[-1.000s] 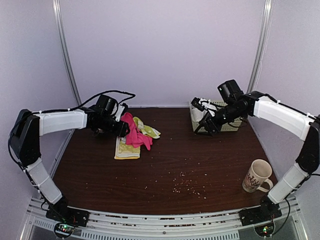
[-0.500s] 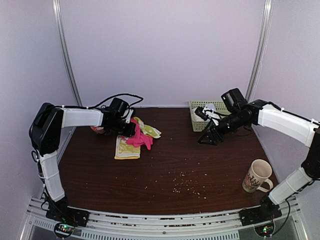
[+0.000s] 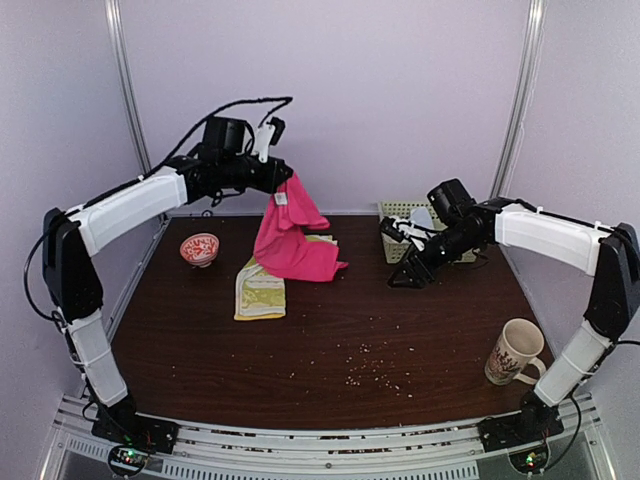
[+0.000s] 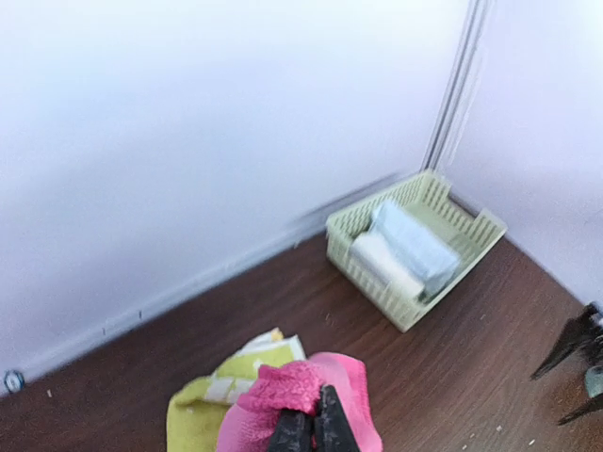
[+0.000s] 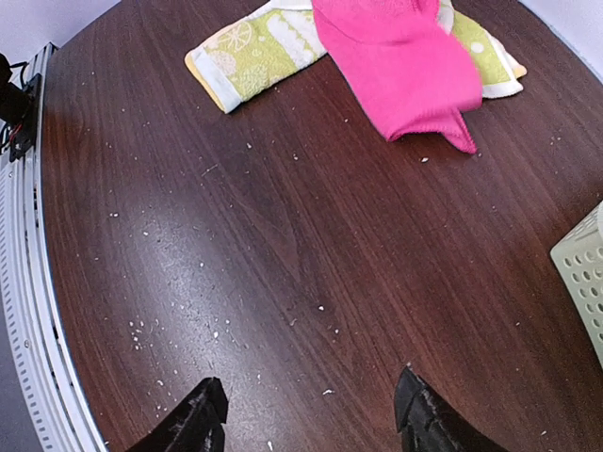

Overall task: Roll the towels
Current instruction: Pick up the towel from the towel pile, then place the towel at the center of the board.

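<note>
Left gripper (image 3: 281,183), now clamped on the hot-pink towel (image 3: 291,243), is lifting it off the yellow-green cloth (image 3: 259,293) toward the table's far edge, separating them for rolling; right gripper (image 5: 309,421) is hanging open, empty.

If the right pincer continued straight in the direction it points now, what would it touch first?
Probably the bare table top, just ahead of the open right pincer. The pink towel is farther off, so it would not be reached first.

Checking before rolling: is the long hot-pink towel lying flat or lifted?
Lifted. The left gripper is shut on one end of the long hot-pink towel; it hangs down, its lower end on the dark wooden table.
</note>
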Controlling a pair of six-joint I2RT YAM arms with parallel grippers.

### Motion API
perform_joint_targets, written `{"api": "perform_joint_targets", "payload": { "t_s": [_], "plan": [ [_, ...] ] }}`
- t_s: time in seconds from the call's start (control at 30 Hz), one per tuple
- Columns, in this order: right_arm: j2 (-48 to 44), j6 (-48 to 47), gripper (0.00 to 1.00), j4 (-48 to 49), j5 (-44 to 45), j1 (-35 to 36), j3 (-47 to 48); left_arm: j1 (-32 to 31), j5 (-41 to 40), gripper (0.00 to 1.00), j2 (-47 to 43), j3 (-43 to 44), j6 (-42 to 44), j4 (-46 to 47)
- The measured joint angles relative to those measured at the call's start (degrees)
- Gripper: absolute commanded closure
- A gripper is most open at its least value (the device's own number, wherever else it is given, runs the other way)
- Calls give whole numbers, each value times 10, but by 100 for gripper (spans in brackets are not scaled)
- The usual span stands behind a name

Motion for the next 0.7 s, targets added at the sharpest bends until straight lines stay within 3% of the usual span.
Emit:
{"api": "perform_joint_targets", "payload": {
  "t_s": [0.2,0.47,0.57,0.7],
  "plan": [
    [-7,17,37,3,-9,-55,33,-7,93,100,-104,84,13,12],
    [-34,47,37,34,-14,-134,38,-60,339,100,-176,72,14,42],
    [-34,51,37,37,-19,-134,40,-98,405,100,-157,59,36,-8],
    [-34,57,36,44,-30,-134,40,-129,420,100,-118,57,91,-120]
  ]
}}
